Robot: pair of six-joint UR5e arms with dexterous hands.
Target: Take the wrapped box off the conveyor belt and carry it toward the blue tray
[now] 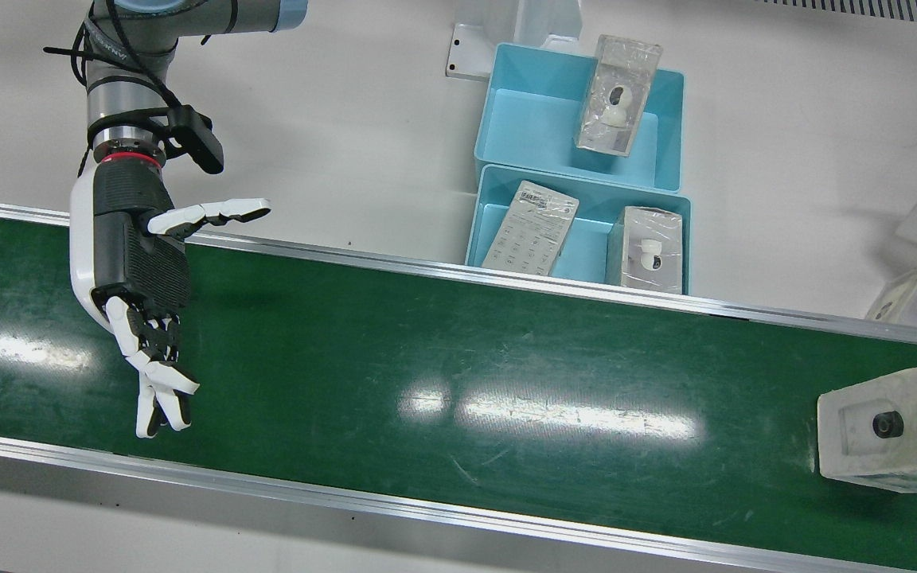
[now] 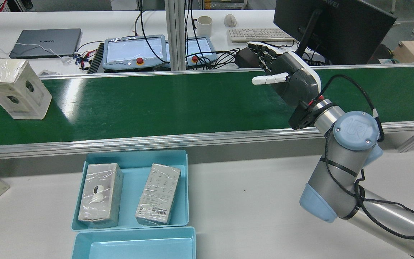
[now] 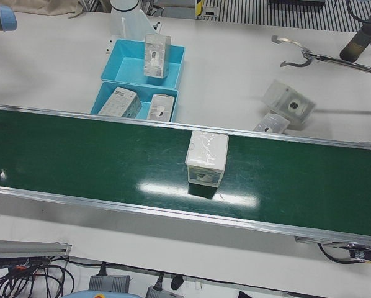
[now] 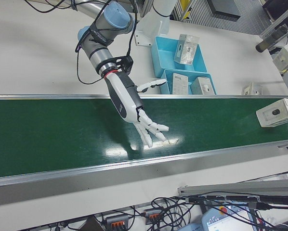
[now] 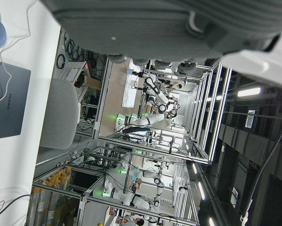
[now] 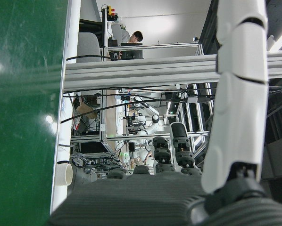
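One wrapped box (image 1: 896, 428) sits on the conveyor belt (image 1: 427, 358), well off from my right robot hand (image 1: 144, 294), which hovers over the belt with fingers spread and nothing held. Blue tray (image 1: 578, 231) lies on the table beyond the belt, between the two. My left robot hand's fingers stand wide open.

Bright, sharp; perhaps overhead belt (image 1: 427, 358) glare

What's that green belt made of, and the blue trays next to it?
The conveyor belt looks like smooth, glossy rubber or PVC: the lights glare off it and fine scratches show. The blue trays look like matte moulded plastic, with even colour and rounded rims.
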